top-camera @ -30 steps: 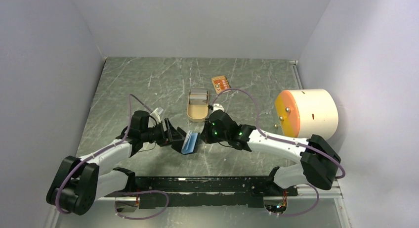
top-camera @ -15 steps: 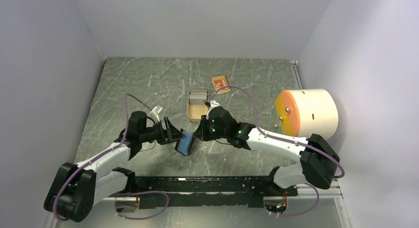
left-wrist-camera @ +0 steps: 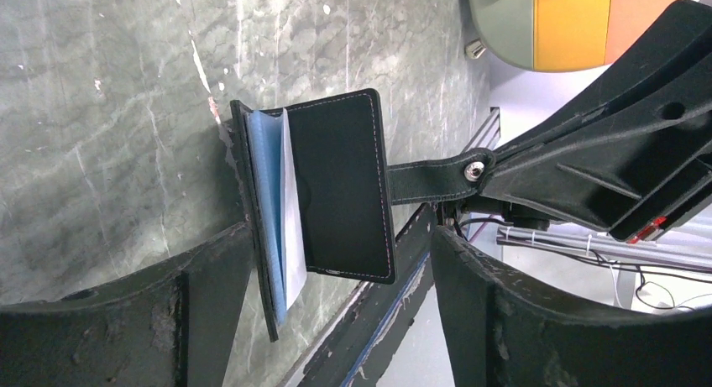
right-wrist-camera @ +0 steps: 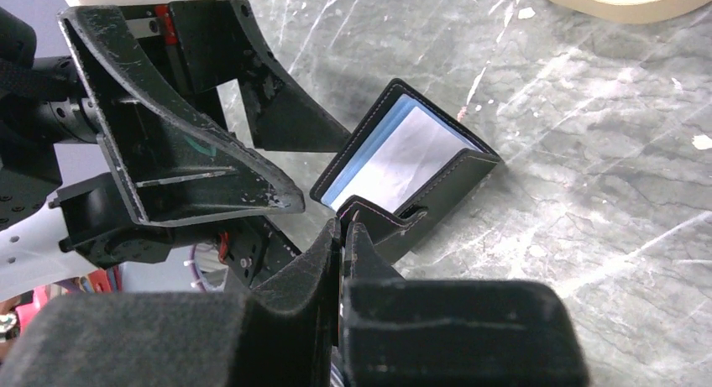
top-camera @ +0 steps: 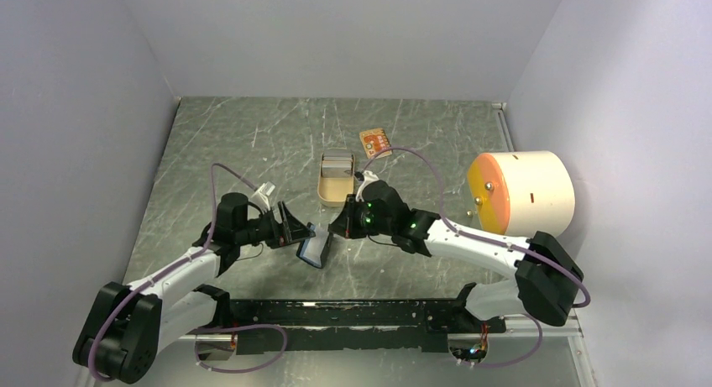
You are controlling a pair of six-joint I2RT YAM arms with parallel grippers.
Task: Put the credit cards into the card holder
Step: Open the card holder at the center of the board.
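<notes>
The black card holder stands half open on its fold on the table, showing its blue lining. A pale grey-white credit card sits inside it, and it also shows in the right wrist view as a pale card. My right gripper is shut on the holder's snap tab. My left gripper is open, with one finger on each side of the card holder, and I see no contact. A tan-orange credit card lies flat further back.
A tan-gold tin lies open just behind the two grippers. A large white cylinder with an orange face lies at the right wall. A black rail runs along the near edge between the arm bases.
My left gripper's jaws have spread wider. The card holder has shifted slightly left and tilted. The right gripper keeps its grip on the tab.
</notes>
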